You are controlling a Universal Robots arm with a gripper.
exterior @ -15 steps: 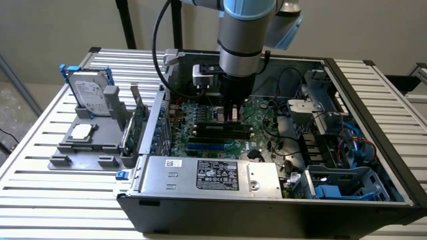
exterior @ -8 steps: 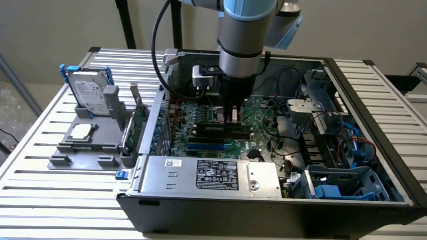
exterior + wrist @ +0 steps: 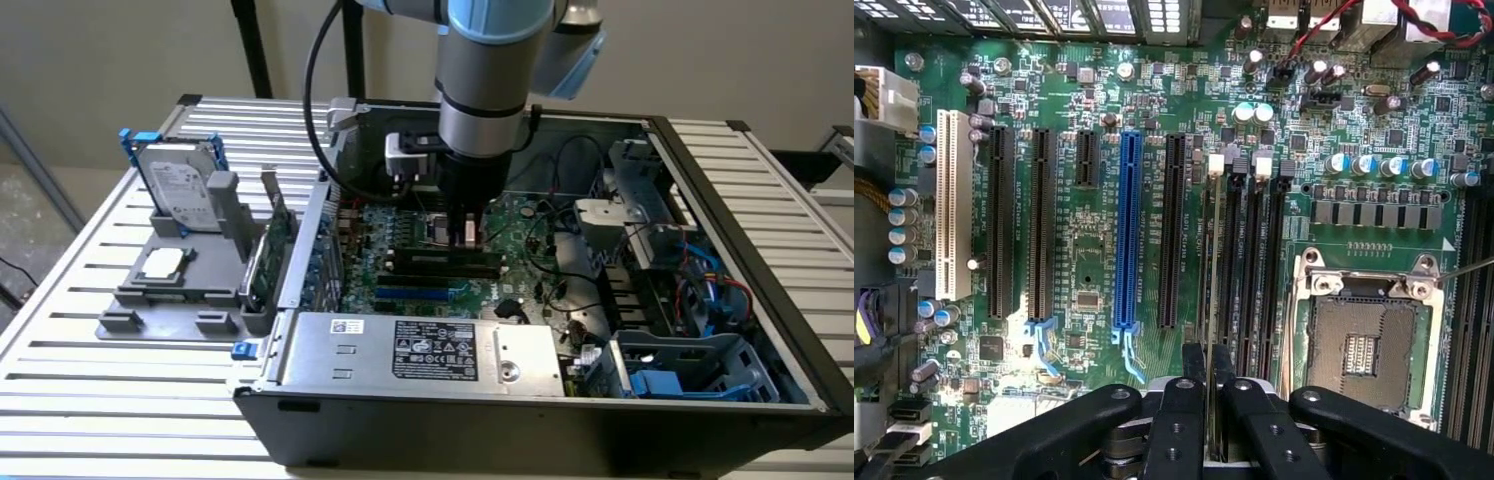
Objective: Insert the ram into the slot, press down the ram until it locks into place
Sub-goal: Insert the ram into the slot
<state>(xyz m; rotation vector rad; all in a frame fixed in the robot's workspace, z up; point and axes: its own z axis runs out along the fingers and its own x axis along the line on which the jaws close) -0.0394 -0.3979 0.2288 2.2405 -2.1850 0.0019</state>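
My gripper (image 3: 465,238) reaches down into the open computer case, over the green motherboard (image 3: 523,222). In the wrist view its black fingers (image 3: 1181,425) are shut on the ram (image 3: 1211,300). The ram is seen edge-on, as a thin line running away from the gripper (image 3: 1211,425). It stands along the black memory slot (image 3: 1204,250) nearest the long expansion sockets, ending at that slot's white latch (image 3: 1217,160). Whether its lower edge is seated in the slot cannot be told. Parallel black memory slots (image 3: 1254,270) lie beside it, and they also appear as dark bars (image 3: 434,262) in the exterior view.
A blue socket (image 3: 1126,230), black expansion sockets (image 3: 1041,220) and a white one (image 3: 952,200) lie on one side of the ram, the CPU socket (image 3: 1364,345) on the other. The metal power supply (image 3: 414,345), cables and drive cages (image 3: 667,250) crowd the case. A grey fixture (image 3: 174,280) holds a hard drive (image 3: 180,185).
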